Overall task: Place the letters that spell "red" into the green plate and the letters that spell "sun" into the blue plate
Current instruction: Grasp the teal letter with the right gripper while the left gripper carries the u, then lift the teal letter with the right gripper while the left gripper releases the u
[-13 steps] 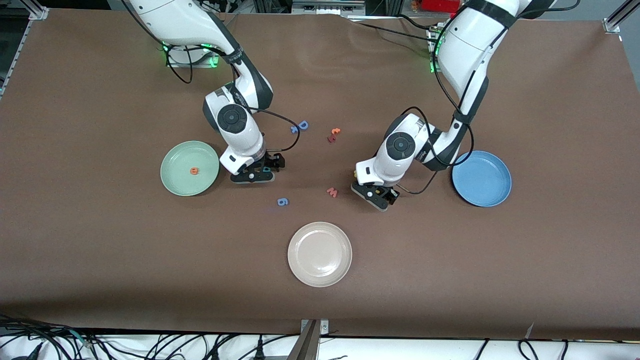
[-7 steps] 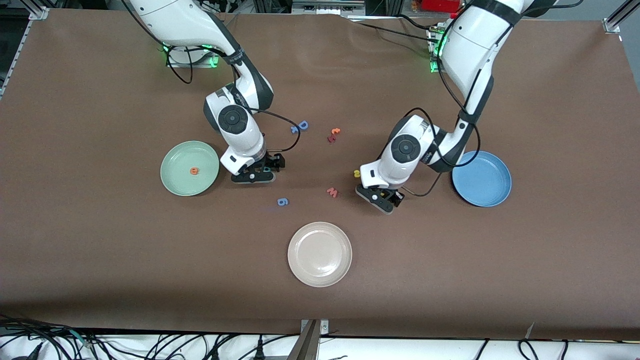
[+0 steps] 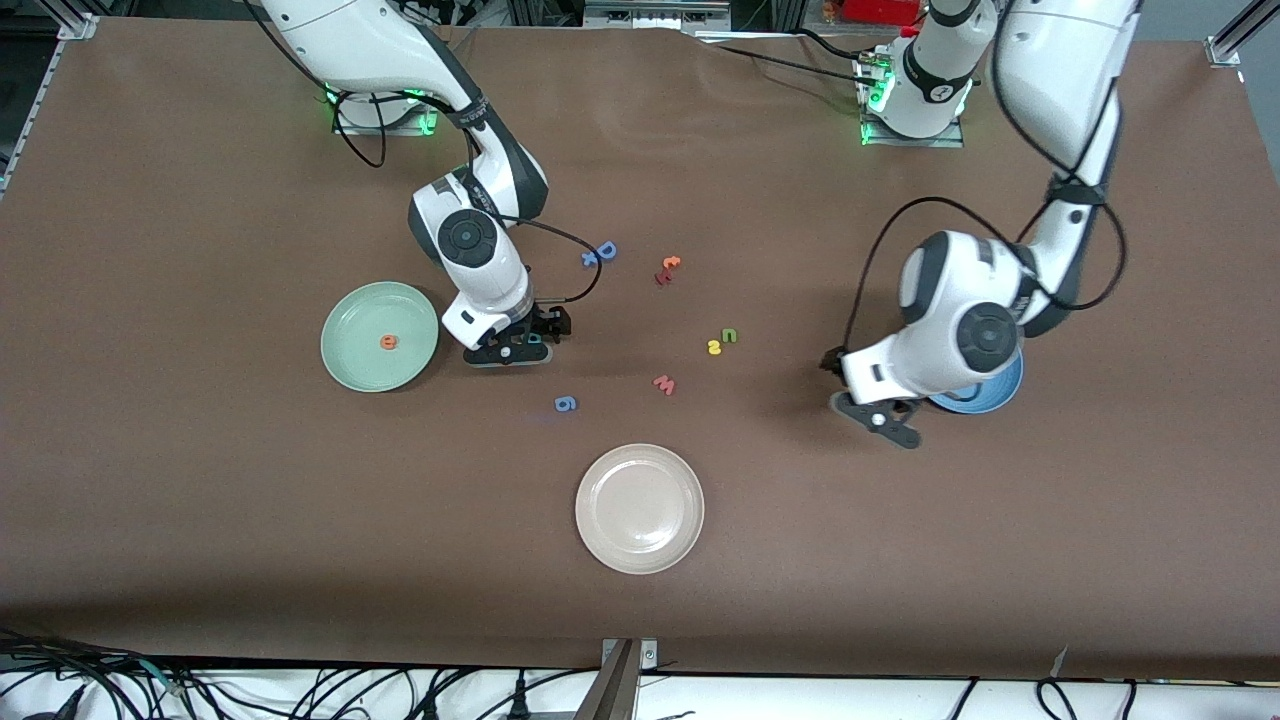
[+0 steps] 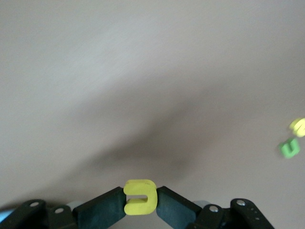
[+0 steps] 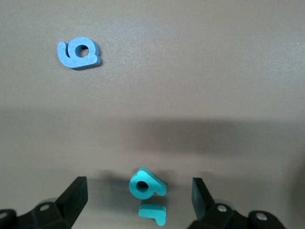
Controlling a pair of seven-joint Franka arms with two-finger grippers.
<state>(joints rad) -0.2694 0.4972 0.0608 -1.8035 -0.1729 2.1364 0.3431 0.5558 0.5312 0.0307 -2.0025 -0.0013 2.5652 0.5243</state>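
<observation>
The left tool [image 4: 140, 210] is closed on the yellow "u" [image 4: 140, 196], which is pinched between its dark fingers; in the front view this tool [image 3: 880, 415] hangs low just beside the rim of the blue plate [image 3: 990, 395], on the side toward the table's middle. No letter can be seen in that plate, though much of it is hidden by the arm.

The right tool [image 5: 138, 200] stands wide, lowered over the teal "d" [image 5: 147, 183] and the thin teal "r" [image 5: 153, 213], which lie close together between its fingers, ungrasped. In the front view this tool [image 3: 508, 350] is placed just beside the green plate [image 3: 350, 362].

One letter is judged delivered: the orange "e" [image 3: 388, 342] lies in the green plate. The yellow "s" [image 3: 713, 347] and the dark green "n" [image 3: 730, 336] are left side by side on the worktop [image 3: 200, 520], well apart from the blue plate. Five letters are thus judged outstanding, one of them in transit.

The blue "6" piece [image 3: 565, 403], the pink "w" [image 3: 664, 384] and the cream-white plate [image 3: 640, 508] are not needed.
</observation>
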